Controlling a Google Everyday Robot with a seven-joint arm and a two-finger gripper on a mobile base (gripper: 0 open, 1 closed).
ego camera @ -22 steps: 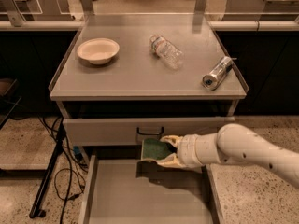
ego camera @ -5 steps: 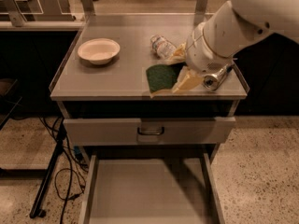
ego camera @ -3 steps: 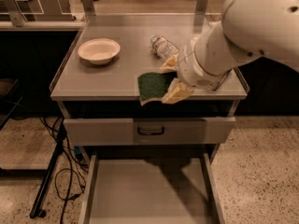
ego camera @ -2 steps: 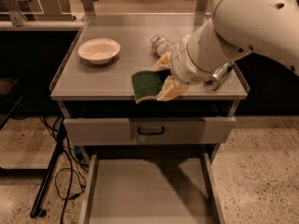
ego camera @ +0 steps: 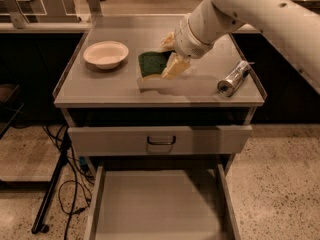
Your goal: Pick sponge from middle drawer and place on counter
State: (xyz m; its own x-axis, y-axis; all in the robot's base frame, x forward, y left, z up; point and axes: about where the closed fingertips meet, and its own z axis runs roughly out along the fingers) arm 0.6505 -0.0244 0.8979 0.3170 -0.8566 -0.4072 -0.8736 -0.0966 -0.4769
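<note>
The sponge (ego camera: 151,63), dark green face towards me, is held in my gripper (ego camera: 167,59) over the middle of the counter (ego camera: 120,86), low above its surface; I cannot tell if it touches. The pale fingers (ego camera: 174,66) are shut on its right edge. My white arm comes in from the upper right. The middle drawer (ego camera: 157,206) is pulled out at the bottom of the view, its pale floor bare.
A white bowl (ego camera: 105,54) stands on the counter's left side. A metal can (ego camera: 233,78) lies on its side near the right rim. A shut drawer front with a dark loop handle (ego camera: 161,140) sits above the open drawer. Cables and a stand leg (ego camera: 55,184) are on the floor at left.
My gripper has carried the sponge from the drawer up over the counter, then further back and left over the counter's middle and lower. The plastic bottle is now hidden behind my arm.
</note>
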